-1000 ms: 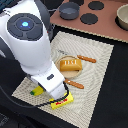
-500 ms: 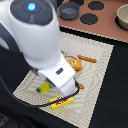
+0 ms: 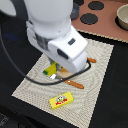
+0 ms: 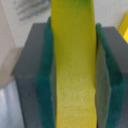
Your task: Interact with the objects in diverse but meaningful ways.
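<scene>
In the wrist view a yellow banana [image 4: 75, 70] with a green tip runs lengthwise between the two green pads [image 4: 46, 75] of my gripper [image 4: 75, 80], which is shut on it. The exterior view shows the banana's green and yellow end [image 3: 50, 69] poking out under the white arm [image 3: 55, 35], over the woven mat [image 3: 35, 85]. The arm hides most of the gripper's fingers there. Beside it only an edge of the orange-yellow bread loaf [image 3: 64, 74] shows. A yellow red-labelled box [image 3: 61, 101] lies flat near the mat's front edge. A pot [image 3: 122, 17] stands at the back right.
An orange stick-like item [image 3: 75, 84] lies on the mat just in front of the arm, and another orange tip [image 3: 91, 60] shows behind it. Black round burners [image 3: 90, 19] sit on the brown toy stove at the back. A black cable [image 3: 10, 60] loops at the exterior view's left.
The arm has swung from the exterior view's left toward the mat's middle, now covering most of the bread loaf. The yellow box is fully uncovered.
</scene>
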